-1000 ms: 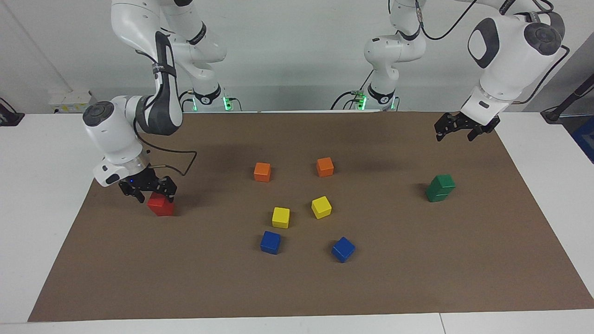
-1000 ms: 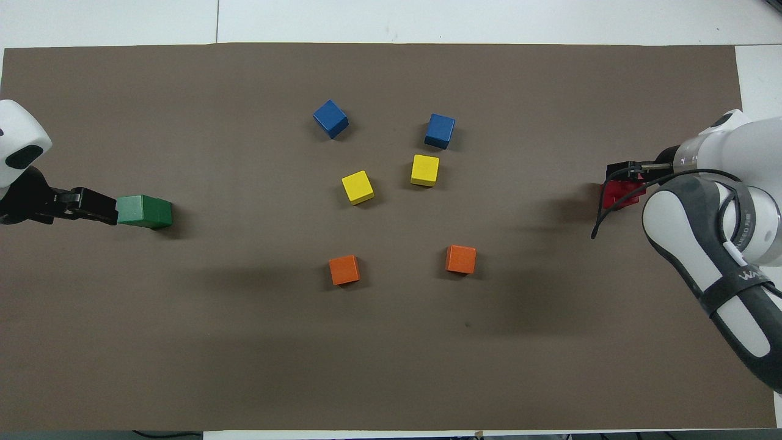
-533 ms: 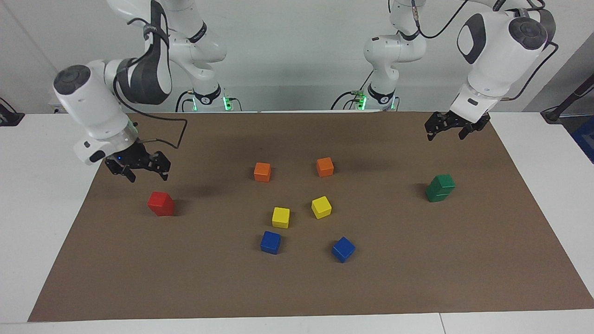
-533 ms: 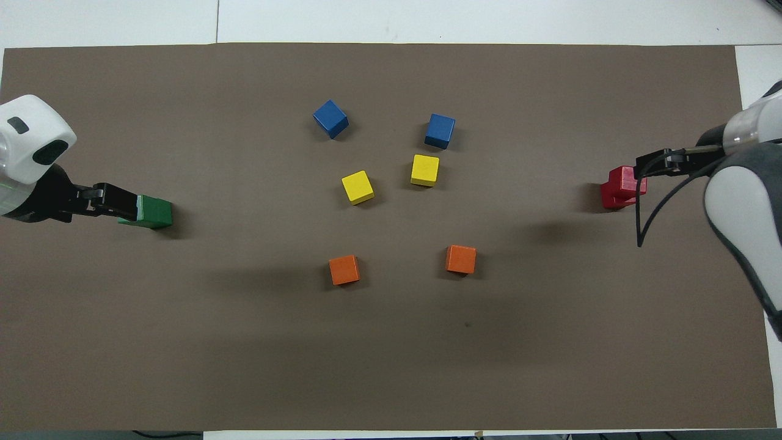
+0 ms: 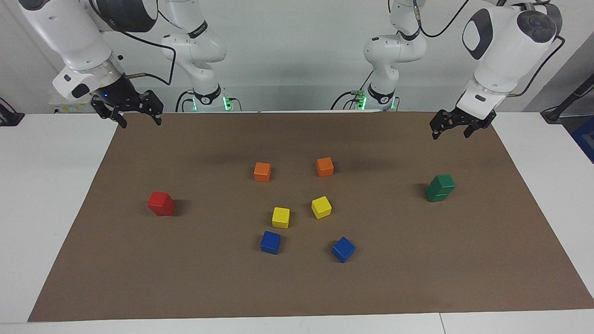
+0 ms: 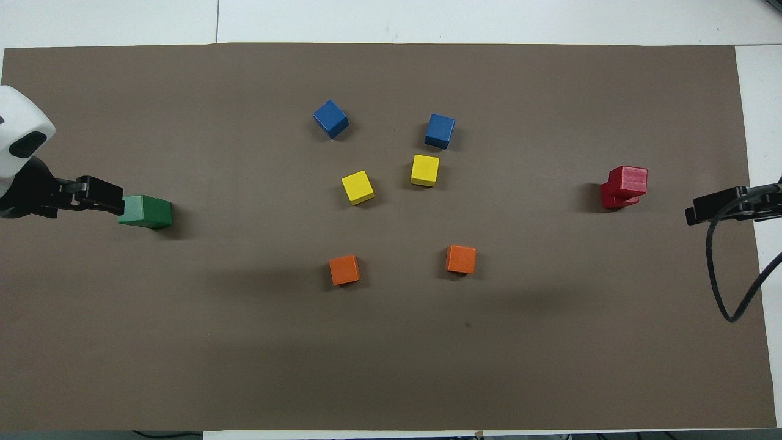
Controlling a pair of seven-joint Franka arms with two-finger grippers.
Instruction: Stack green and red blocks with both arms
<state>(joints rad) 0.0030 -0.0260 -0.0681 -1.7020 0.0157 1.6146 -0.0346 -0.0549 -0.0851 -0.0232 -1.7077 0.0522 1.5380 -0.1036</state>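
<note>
Two red blocks (image 5: 161,203) stand stacked toward the right arm's end of the mat, the upper one slightly askew; the stack also shows in the overhead view (image 6: 624,185). Two green blocks (image 5: 440,188) stand stacked toward the left arm's end, also in the overhead view (image 6: 145,211). My right gripper (image 5: 140,121) is open and empty, raised high over the mat's edge, well clear of the red stack; it also shows in the overhead view (image 6: 691,215). My left gripper (image 5: 450,134) is open and empty, raised over the mat, apart from the green stack; it also shows in the overhead view (image 6: 117,203).
Two orange cubes (image 5: 262,171) (image 5: 325,167), two yellow cubes (image 5: 280,217) (image 5: 321,207) and two blue cubes (image 5: 270,242) (image 5: 343,249) lie loose in the middle of the brown mat (image 5: 297,287). White table shows around the mat.
My right gripper has let go of the upper red block, risen and drawn back toward the robots' edge of the mat. My left gripper has shifted only slightly. Both stacks stay put.
</note>
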